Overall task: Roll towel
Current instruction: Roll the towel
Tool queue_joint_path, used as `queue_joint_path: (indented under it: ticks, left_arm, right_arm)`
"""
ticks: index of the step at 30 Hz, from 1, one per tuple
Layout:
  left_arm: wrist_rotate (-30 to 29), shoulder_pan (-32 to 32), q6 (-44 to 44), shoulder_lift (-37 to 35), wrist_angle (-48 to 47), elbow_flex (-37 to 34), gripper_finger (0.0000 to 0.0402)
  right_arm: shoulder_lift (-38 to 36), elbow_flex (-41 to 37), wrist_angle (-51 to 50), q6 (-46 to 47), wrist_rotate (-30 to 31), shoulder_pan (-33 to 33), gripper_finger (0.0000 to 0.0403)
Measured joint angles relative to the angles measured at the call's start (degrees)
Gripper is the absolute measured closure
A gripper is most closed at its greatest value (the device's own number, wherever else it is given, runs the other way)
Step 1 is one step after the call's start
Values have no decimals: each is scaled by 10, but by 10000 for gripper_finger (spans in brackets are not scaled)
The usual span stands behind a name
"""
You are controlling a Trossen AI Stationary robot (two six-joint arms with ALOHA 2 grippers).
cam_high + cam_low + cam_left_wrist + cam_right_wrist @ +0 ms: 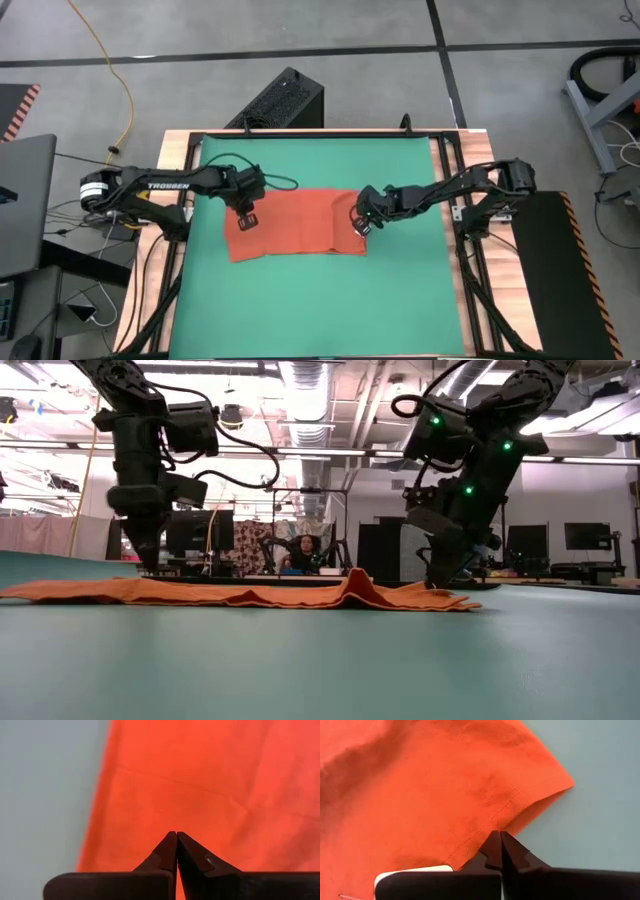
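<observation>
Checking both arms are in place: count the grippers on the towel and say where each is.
2. The left gripper is at the towel's left end; the right gripper is at its right edge. Both are shut. None seems hidden.

The towel (200,785) ran off the picture's edges in both wrist views, the left tool (176,838) and the right tool (500,836) each covered a bit of it, its white tag (412,870) was partly hidden, and the person (300,550) far behind the worktop (320,660) was too small to make out.
</observation>
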Motion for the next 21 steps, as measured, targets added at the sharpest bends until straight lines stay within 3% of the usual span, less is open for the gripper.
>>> queue_joint_path:
  ticks: [8,21]
  left_arm:
    - [-7,-75,-33,0,2,-2,401]
    - [-37,-96,-47,0,-9,-2,401]
  right_arm:
    - [-1,0,71,5,5,67,363]
    - [10,0,104,12,25,128,394]
